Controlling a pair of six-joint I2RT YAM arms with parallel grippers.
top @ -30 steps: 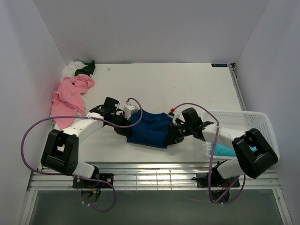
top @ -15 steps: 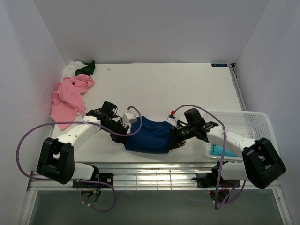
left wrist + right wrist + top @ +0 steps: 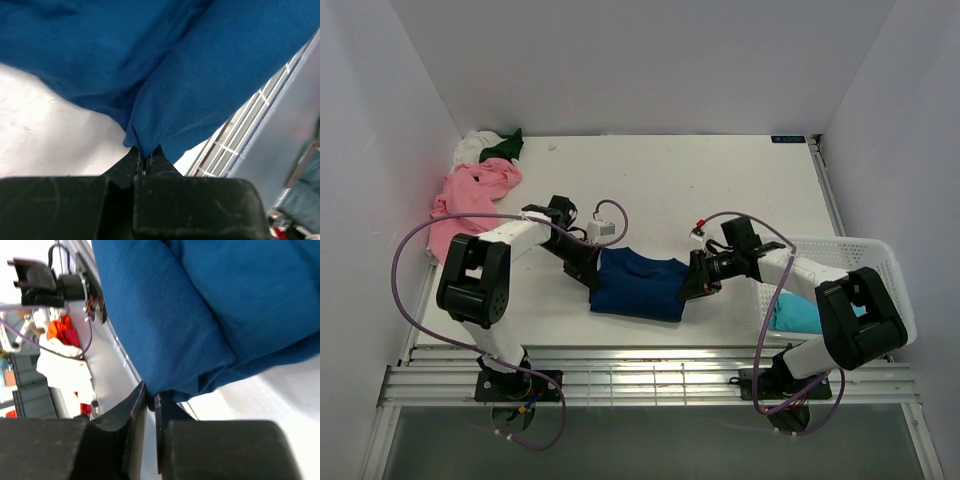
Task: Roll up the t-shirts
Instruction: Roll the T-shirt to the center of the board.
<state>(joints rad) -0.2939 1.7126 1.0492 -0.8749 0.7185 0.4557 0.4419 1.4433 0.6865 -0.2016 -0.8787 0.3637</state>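
1. We see the navy blue t-shirt (image 3: 640, 283) lying as a bunched, folded bundle on the table (image 3: 700, 180), just left of the white mesh basket (image 3: 840, 248) and not touching it.
2. Our left gripper (image 3: 592, 272) is at the end of the bundle farthest from the basket. In the left wrist view its fingertips are clenched on a fold at the edge of the blue cloth.
3. Our right gripper (image 3: 688, 288) is at the end of the bundle nearest the basket, between basket and shirt. In the right wrist view its two fingers are pinched together with a thin lip of the blue cloth caught between them.
4. The teal t-shirt (image 3: 798, 315) lies inside the basket, at its near end.
5. Well away from the basket, by the table's far left corner, the pink t-shirt (image 3: 470, 200) lies crumpled. Farther still from the basket, the white t-shirt (image 3: 472, 147) and the dark green t-shirt (image 3: 503, 148) touch each other.
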